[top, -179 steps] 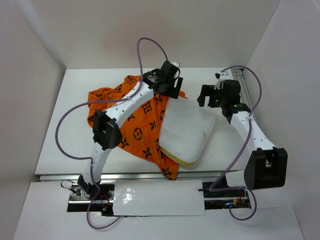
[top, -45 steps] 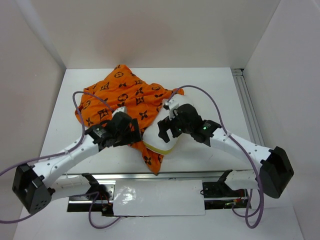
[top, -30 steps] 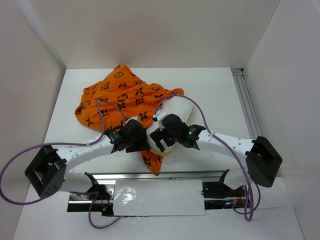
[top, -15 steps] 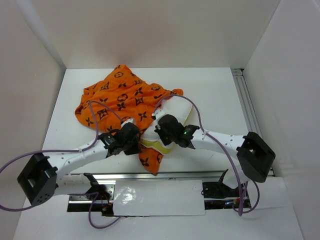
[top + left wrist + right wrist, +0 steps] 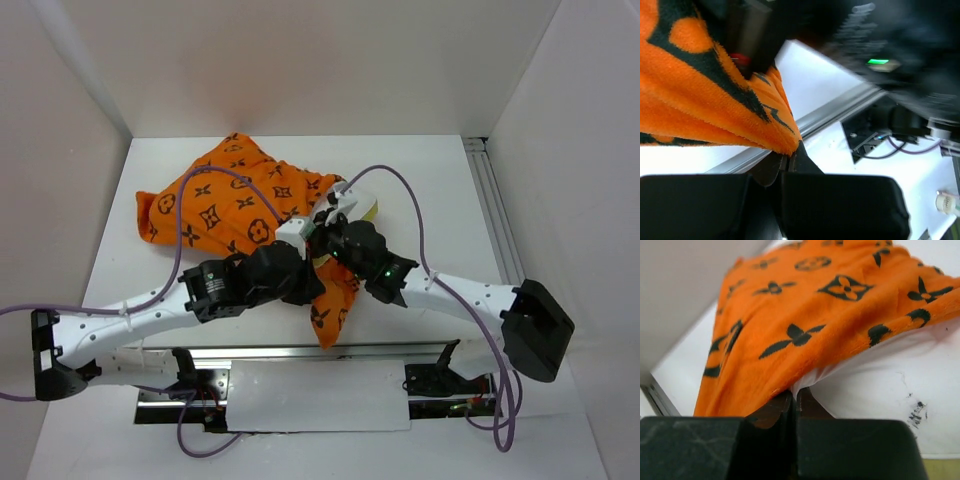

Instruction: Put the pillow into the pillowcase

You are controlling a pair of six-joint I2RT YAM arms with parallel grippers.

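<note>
Top view: orange pillowcase lying centre-left, pillow corner peeking at its right, wrist views alone show left gripper pinching the case hem, right gripper clamped on white pillow edge

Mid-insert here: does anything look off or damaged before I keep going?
Two things. Dark smudges mark the pillow on its white fabric, seen in the right wrist view. In the top view, the left arm's purple cable loops across the pillowcase, where it might snag. No tears are visible.

No legible text; white print on black housing blurred.
</note>
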